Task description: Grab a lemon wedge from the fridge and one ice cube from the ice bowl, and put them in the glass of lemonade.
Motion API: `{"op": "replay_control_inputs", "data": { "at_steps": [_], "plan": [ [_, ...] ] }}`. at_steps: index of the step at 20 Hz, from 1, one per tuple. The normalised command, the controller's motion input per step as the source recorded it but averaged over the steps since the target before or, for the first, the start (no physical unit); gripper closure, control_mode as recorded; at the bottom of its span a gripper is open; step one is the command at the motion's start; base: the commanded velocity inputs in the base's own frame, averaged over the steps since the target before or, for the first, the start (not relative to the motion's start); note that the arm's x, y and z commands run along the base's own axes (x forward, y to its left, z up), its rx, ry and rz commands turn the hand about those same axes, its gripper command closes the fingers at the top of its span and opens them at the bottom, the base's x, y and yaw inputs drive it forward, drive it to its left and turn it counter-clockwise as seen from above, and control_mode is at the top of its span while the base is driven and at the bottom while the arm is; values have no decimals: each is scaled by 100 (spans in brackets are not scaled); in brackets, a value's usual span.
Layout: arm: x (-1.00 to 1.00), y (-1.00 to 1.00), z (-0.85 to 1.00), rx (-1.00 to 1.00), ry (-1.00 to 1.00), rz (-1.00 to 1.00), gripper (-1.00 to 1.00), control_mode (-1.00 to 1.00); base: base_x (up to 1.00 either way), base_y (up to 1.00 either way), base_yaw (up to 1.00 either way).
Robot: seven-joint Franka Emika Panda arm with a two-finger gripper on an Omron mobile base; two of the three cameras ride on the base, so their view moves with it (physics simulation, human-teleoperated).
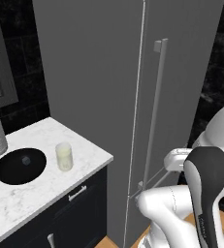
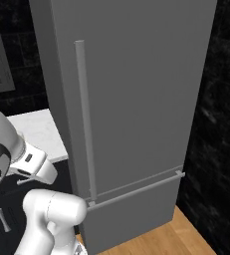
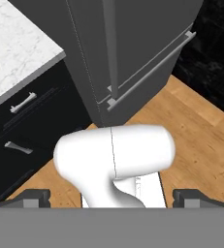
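Well apart: open pincer [image 3: 111, 198] low before closed fridge [image 3: 133, 43].

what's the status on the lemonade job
Claw open, empty. Fridge shut, handle untouched. Ice cube in ice bowl, glass of lemonade beside it.

The fridge [image 1: 99, 97] is being seen as a tall matte grey block with its door fully closed, standing right against the end of the worktop [image 1: 16, 198]. A long thin vertical bar handle [image 1: 154, 111] is being carried on the upper door, and a horizontal bar is being shown lower down on the drawer front in the right base view.

The ice bowl [image 1: 9, 169], wide, shallow and black, is being kept near the worktop's front edge, with a tiny pale ice cube [image 1: 25, 158] lying inside it.

The glass of lemonade [image 1: 64, 156] is being stood upright just beside the bowl, toward the worktop corner nearest the fridge, pale yellow liquid filling it.
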Motion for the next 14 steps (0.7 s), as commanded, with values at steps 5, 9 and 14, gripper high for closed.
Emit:
{"op": "replay_control_inputs", "data": {
  "at_steps": [5, 9, 14],
  "plan": [
    [0, 0, 0, 0, 0, 0, -100, 100, 0, 13, 0],
    [0, 7, 0, 0, 1, 0, -100, -100, 0, 3, 0],
    [0, 2, 2, 0, 0, 5, -100, -100, 0, 0, 0]
  ]
}}
